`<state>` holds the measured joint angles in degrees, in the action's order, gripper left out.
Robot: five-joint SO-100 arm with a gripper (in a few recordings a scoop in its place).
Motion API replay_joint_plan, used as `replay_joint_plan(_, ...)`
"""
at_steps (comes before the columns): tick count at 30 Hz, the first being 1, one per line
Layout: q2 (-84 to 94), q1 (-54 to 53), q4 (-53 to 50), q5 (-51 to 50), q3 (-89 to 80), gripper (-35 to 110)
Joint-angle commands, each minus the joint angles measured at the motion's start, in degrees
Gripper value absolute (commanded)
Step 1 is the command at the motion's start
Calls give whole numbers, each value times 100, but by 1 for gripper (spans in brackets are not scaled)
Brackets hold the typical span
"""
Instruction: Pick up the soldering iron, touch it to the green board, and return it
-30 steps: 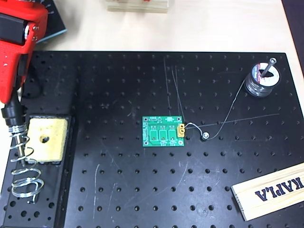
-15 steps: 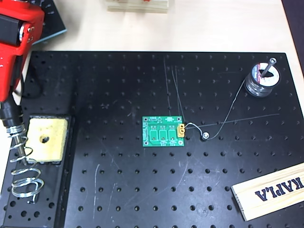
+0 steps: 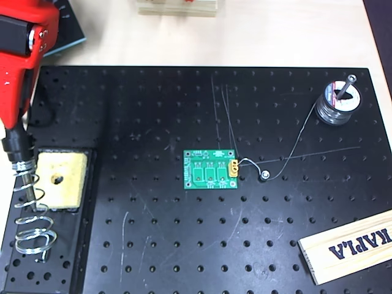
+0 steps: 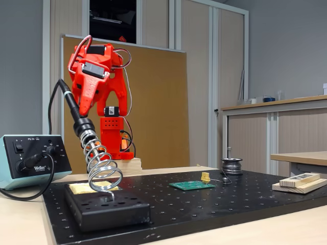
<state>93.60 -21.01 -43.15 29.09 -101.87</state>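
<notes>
A: Starting from the left of the overhead view, what is there?

B: The red gripper (image 3: pixel 15 125) is at the upper left, over the edge of the black perforated plate (image 3: pixel 153 245). Under it the soldering iron (image 3: pixel 17 156) sits with its front part inside the silver coiled holder (image 3: pixel 30 220). In the fixed view the soldering iron (image 4: pixel 76 115) leans up and to the left out of the silver coiled holder (image 4: pixel 102 168), and the gripper (image 4: pixel 84 104) is at its black handle.

A: Are the jaws closed on the handle?

B: I cannot tell. The fingers are hidden by the red body in both views, so it is not clear if they press on the handle or stand apart.

A: What is beside the holder?

B: A yellow sponge (image 3: pixel 59 179) with a hole, just to the right of the coil, in the same black stand.

A: And further right?

B: The green board (image 3: pixel 210 169) lies flat near the middle of the plate, well apart from the iron. Its gold connector is on the right edge, and a thin wire goes from there up to a solder spool (image 3: pixel 335 104) at the upper right. At the lower right a wooden block (image 3: pixel 349 247) lies across the edge of the plate.
</notes>
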Motion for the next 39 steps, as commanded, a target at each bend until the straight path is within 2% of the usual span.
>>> replay_joint_plan(1, 633, -132, -316, 0, -97, 0)
replay_joint_plan(12, 1854, -492, -967, 18, -642, 0)
replay_joint_plan(20, 3032, -1125, -1354, 158, -1204, 0)
replay_joint_plan(29, 3981, -1521, -2391, 167, -1187, 0)
replay_joint_plan(33, 4289, -1178, -2988, -158, -1151, 0)
replay_joint_plan(39, 4772, -18, -3744, -1600, -1521, 0)
